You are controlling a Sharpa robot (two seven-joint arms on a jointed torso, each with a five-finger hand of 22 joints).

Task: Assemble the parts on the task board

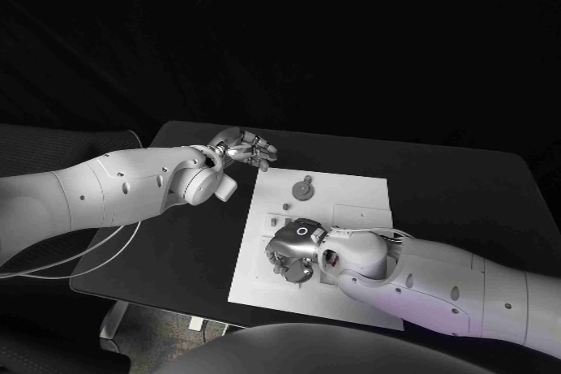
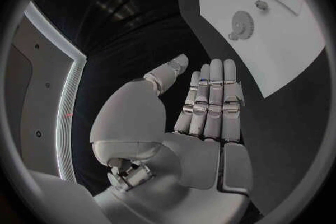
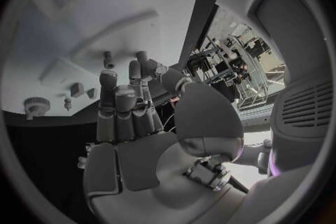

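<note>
The white task board (image 1: 351, 289) lies mid-table. A grey gear (image 1: 304, 190) sits near its far edge, with small parts (image 1: 284, 205) just in front of it. My right hand (image 1: 295, 252) hovers palm down over the board's near left part, fingers partly bent, a small part in them. In the right wrist view the right hand (image 3: 129, 106) points toward the gear (image 3: 35, 105), small parts (image 3: 75, 89) and an upright peg (image 3: 108, 59). My left hand (image 1: 243, 151) is off the board's far left corner, flat and empty. The left wrist view shows the left hand (image 2: 210, 106), the gear (image 2: 241, 22) and the board (image 2: 294, 50).
Black table (image 1: 187, 244) surrounds the board, with bare room to its left and far right. A white cable (image 1: 82, 256) hangs under my left arm, beyond the table's left edge.
</note>
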